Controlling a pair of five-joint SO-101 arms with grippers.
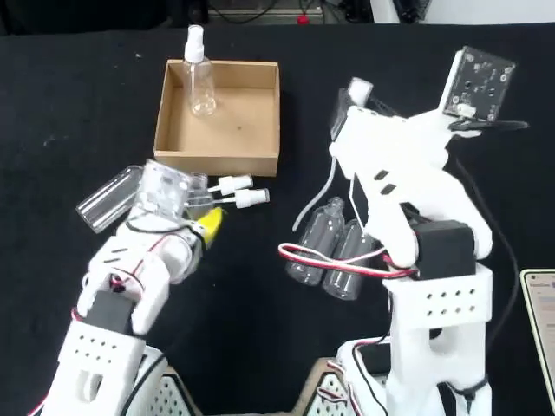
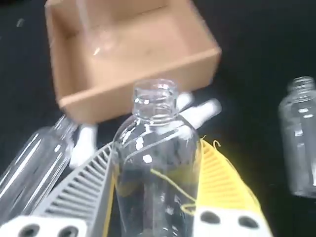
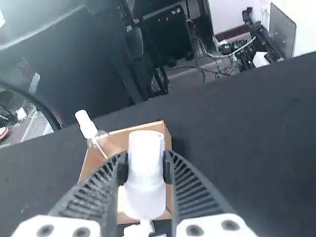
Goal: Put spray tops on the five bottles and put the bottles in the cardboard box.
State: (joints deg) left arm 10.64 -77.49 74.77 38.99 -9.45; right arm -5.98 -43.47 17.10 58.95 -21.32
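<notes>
The left end effector (image 2: pixel 157 148) clamps a capless bottle (image 2: pixel 154 123) by its body, near the cardboard box (image 2: pixel 148 81); the right end effector (image 3: pixel 143 160) pinches a spray top (image 3: pixel 144 148). The clear plastic looks light and slick (probably squashable): hold mid-body, gently.

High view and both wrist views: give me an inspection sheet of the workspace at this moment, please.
Surface: black table, nothing spilled seen.
Job's things: cardboard box holds one topped bottle; loose bottle and bottle pair lie uncapped; three spray tops lie before the box.
Clutter: flat device at the right edge.
Grippers: left gripper shut on held bottle, uncapped; right gripper shut on white spray top.
Cables: red and white wires loop by the bottle pair.
Surroundings: dark furniture behind the table.
</notes>
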